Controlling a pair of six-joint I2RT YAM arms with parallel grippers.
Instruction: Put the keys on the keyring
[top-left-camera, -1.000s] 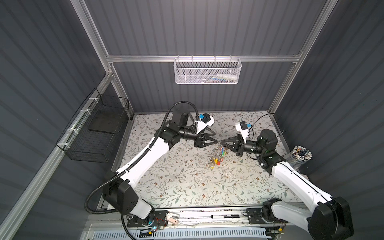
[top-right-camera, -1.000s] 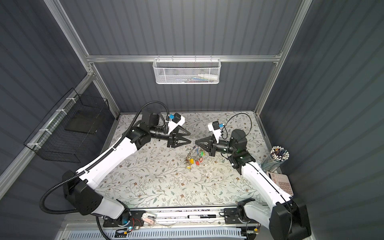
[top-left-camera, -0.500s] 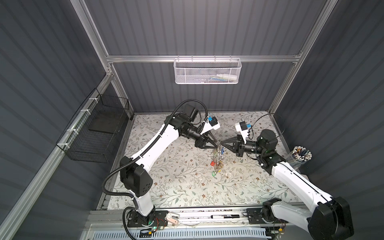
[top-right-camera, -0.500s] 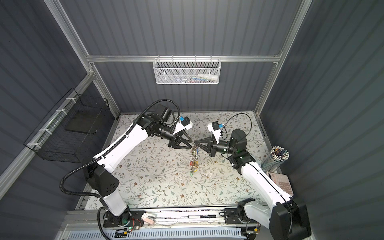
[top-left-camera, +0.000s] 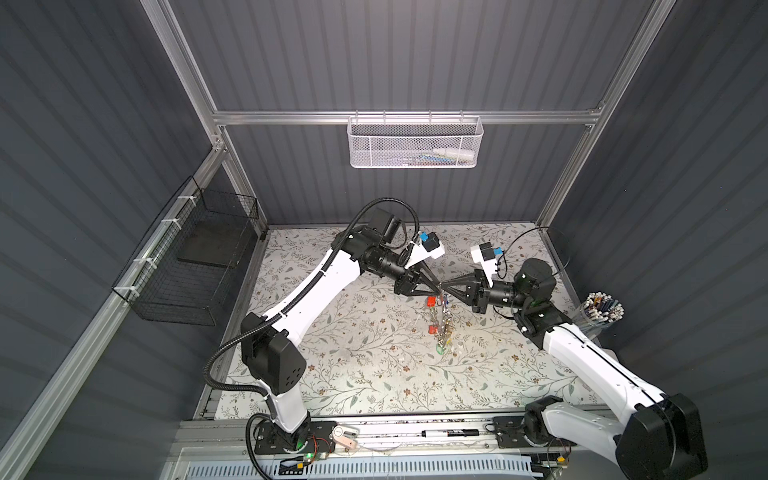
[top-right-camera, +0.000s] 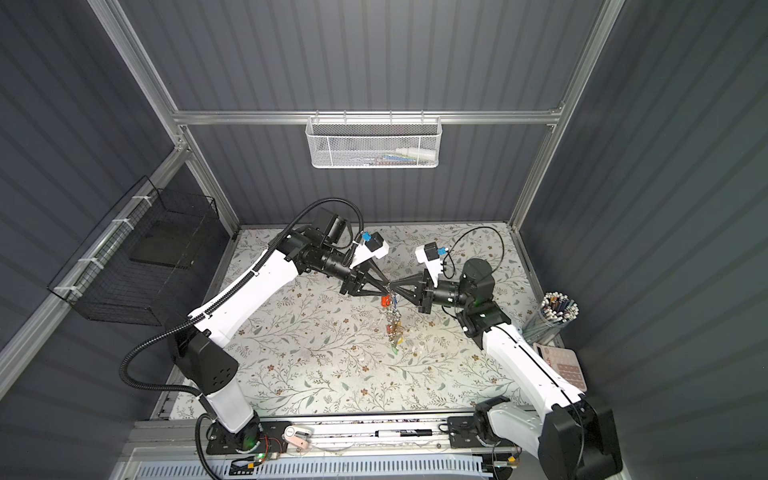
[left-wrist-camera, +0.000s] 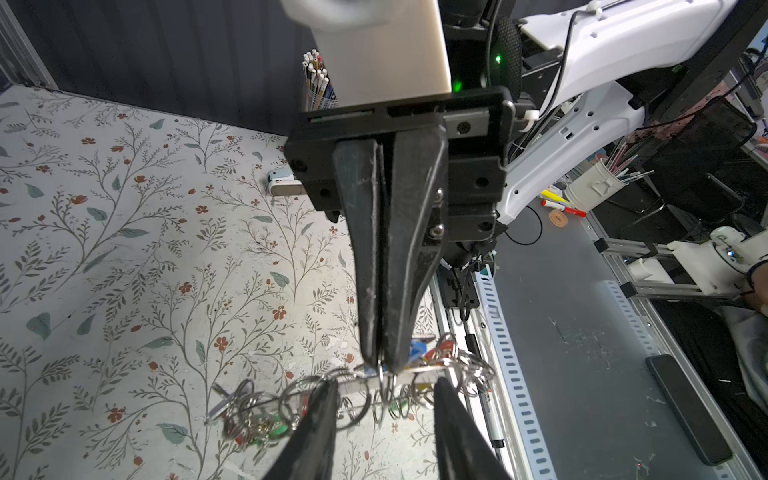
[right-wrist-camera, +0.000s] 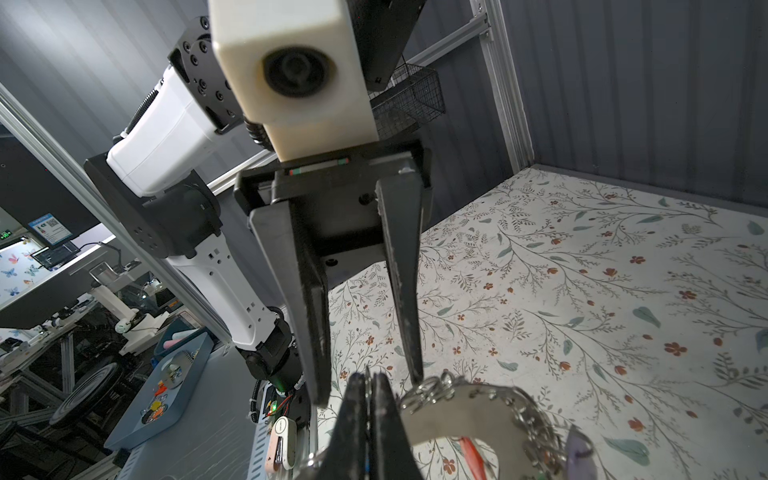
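Observation:
The keyring (top-left-camera: 441, 322), a flat grey metal plate rimmed with split rings and coloured tags, hangs above the mat in both top views (top-right-camera: 394, 326). My right gripper (right-wrist-camera: 370, 378) is shut on a small silver split ring at the plate's upper rim. A blue tag (left-wrist-camera: 417, 347) of the keys shows just behind the right gripper's tips; the keys' metal parts are lost among the rings. My left gripper (left-wrist-camera: 384, 384) faces the right one tip to tip. It is open, with its fingers (left-wrist-camera: 322, 415) on either side of the plate's edge and no visible contact.
A pen cup (top-left-camera: 600, 309) stands at the mat's right edge, with a calculator (top-right-camera: 561, 365) beside it. A white mesh basket (top-left-camera: 415, 143) hangs on the back wall and a black wire basket (top-left-camera: 191, 266) on the left wall. A marker (top-left-camera: 451, 433) lies on the front rail.
My left gripper has turned a little by the right gripper's tips, and its jaws have narrowed. The keyring, slanting left a second ago, now hangs straight down. The right arm has stayed put.

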